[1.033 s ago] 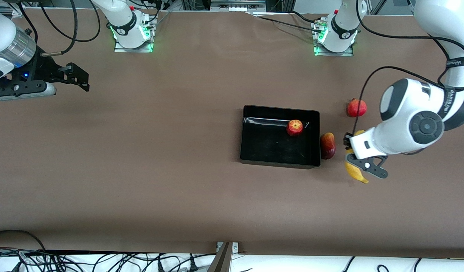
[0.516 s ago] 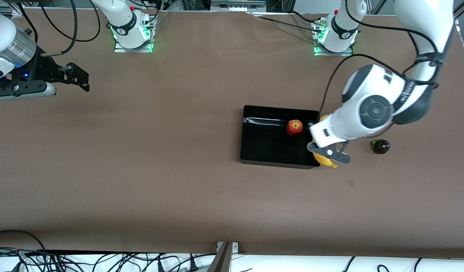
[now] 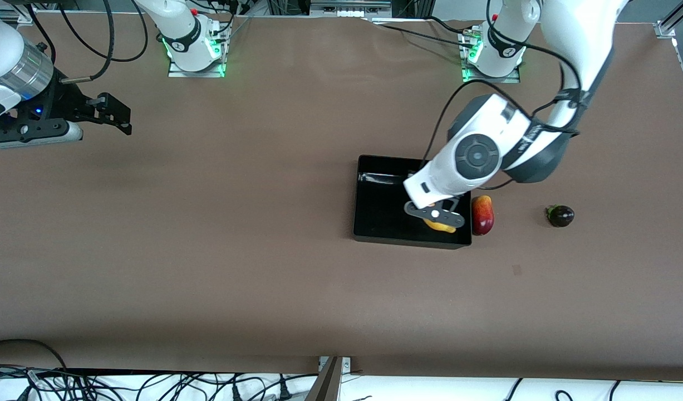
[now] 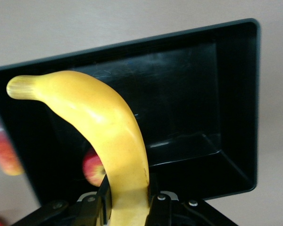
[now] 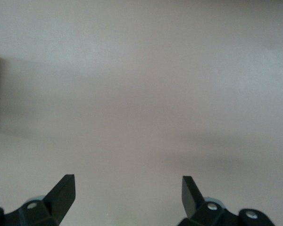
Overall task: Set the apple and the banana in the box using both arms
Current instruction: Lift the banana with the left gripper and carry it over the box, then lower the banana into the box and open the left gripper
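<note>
The yellow banana hangs over the black box, at the end nearer the left arm's side of the table. My left gripper is shut on the banana's lower part. The apple lies in the box under the banana; in the front view the left arm hides it. My right gripper waits open over bare table at the right arm's end, with nothing between its fingers.
An elongated red-and-yellow fruit lies against the box's outer wall toward the left arm's end. A small dark purple fruit lies farther toward that end. Brown table surrounds the box.
The left arm has carried the banana from the table near the left arm's end to over the box. It now covers the apple in the front view. The right arm has not moved.
</note>
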